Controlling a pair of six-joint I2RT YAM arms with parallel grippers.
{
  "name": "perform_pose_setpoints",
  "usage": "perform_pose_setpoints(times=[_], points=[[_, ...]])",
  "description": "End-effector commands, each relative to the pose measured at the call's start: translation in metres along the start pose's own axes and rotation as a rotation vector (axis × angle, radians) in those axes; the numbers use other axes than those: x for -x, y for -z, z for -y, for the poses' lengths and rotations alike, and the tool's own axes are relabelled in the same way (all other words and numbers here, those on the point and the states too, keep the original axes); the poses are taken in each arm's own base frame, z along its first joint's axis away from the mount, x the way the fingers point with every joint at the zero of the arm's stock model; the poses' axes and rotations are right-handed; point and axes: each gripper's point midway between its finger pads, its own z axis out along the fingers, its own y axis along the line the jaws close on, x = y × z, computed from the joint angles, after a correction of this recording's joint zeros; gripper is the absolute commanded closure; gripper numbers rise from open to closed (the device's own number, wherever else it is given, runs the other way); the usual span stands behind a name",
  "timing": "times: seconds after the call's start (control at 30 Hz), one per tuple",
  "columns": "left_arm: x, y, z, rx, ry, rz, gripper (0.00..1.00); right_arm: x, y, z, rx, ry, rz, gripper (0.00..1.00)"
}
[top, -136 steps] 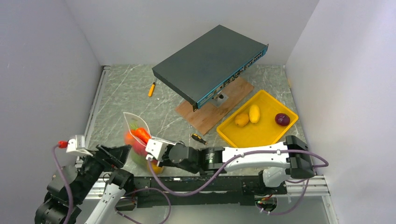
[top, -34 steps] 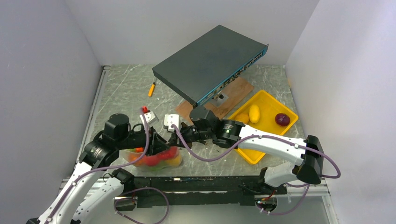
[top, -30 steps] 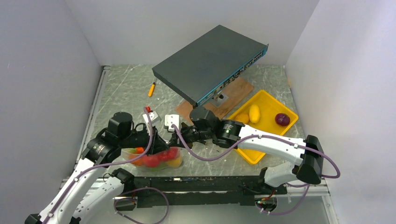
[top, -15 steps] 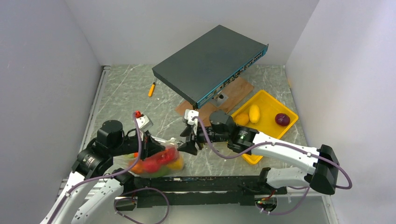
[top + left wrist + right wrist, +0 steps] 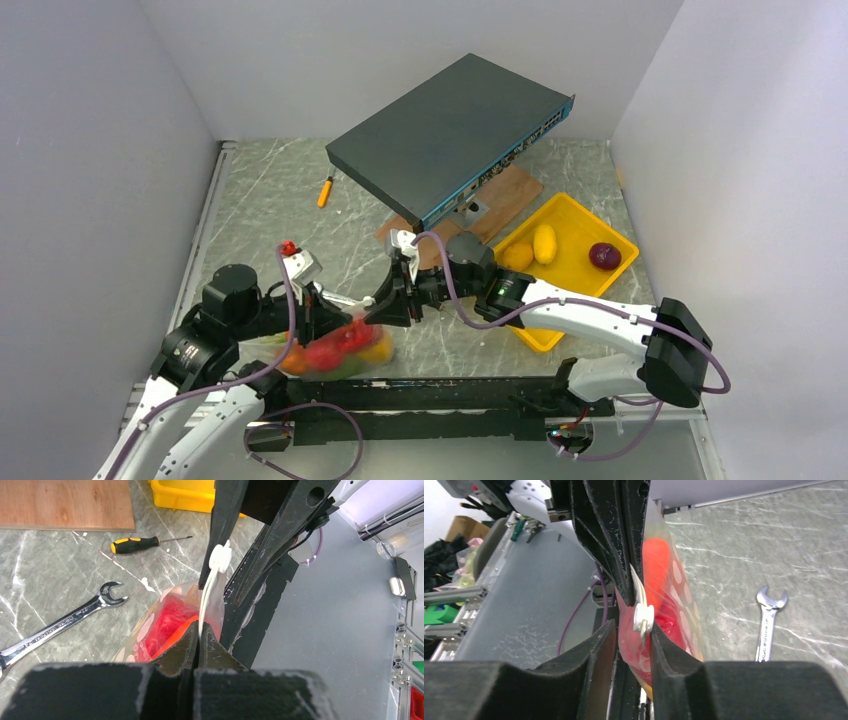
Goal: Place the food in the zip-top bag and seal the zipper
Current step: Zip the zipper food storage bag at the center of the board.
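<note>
Lower left in the top view, our left tool (image 5: 197,642) clamps tight on the zipper (image 5: 207,597) of the bag (image 5: 340,352); our right tool (image 5: 634,632) is closing around the same strip just beside it. Half a second ago they stood farther apart.

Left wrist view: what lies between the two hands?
The zipper, a whitish strip of the zip-top bag, stretched from the left hand to the right hand, in that view.

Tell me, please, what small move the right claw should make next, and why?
Probably close on the white slider, to take hold of it. The right claw straddles the slider, and the left claw pins the zipper's end, so it can keep the strip steady.
</note>
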Motion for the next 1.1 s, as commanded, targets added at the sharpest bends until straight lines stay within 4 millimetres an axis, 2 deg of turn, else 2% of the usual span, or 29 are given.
perform_pose_setpoints(times=[0.0,0.1,0.17,0.2,0.23,0.27,0.4,0.43,0.53,0.6,0.73,0.9,1.07], points=[[0.022,0.005,0.015,-0.054,-0.060,0.095,1.00,0.020,0.000,-0.013,0.075,0.035,0.077,0.64],[0.025,0.007,0.019,-0.070,-0.078,0.112,1.00,0.019,-0.002,-0.011,0.075,0.026,0.072,0.61],[0.025,0.006,0.020,-0.081,-0.080,0.114,1.00,0.019,-0.005,-0.011,0.083,0.020,0.071,0.65],[0.025,0.006,0.021,-0.085,-0.078,0.113,1.00,0.020,-0.006,-0.011,0.089,0.018,0.071,0.70],[0.024,0.006,0.021,-0.090,-0.077,0.108,1.00,0.020,-0.007,-0.012,0.101,0.016,0.068,0.82],[0.025,0.006,0.022,-0.092,-0.076,0.108,1.00,0.020,-0.008,-0.014,0.117,0.019,0.066,1.00],[0.033,0.010,0.025,-0.086,-0.081,0.130,1.00,0.017,-0.011,-0.009,0.101,0.006,0.067,1.00],[0.036,0.011,0.024,-0.076,-0.076,0.137,0.94,0.017,-0.011,-0.007,0.090,-0.004,0.074,1.00],[0.046,0.012,0.028,-0.079,-0.064,0.151,0.62,0.020,-0.010,-0.009,0.098,-0.017,0.090,1.00],[0.054,0.012,0.033,-0.103,-0.076,0.164,0.51,0.020,-0.011,-0.012,0.115,-0.028,0.087,1.00],[0.066,0.009,0.036,-0.125,-0.095,0.164,0.48,0.021,-0.010,-0.020,0.165,-0.011,0.094,1.00],[0.069,-0.001,0.039,-0.184,-0.097,0.128,0.44,0.023,-0.011,-0.017,0.152,-0.015,0.080,1.00],[0.068,-0.007,0.035,-0.183,-0.086,0.114,0.50,0.024,-0.009,-0.022,0.168,-0.004,0.094,1.00]])
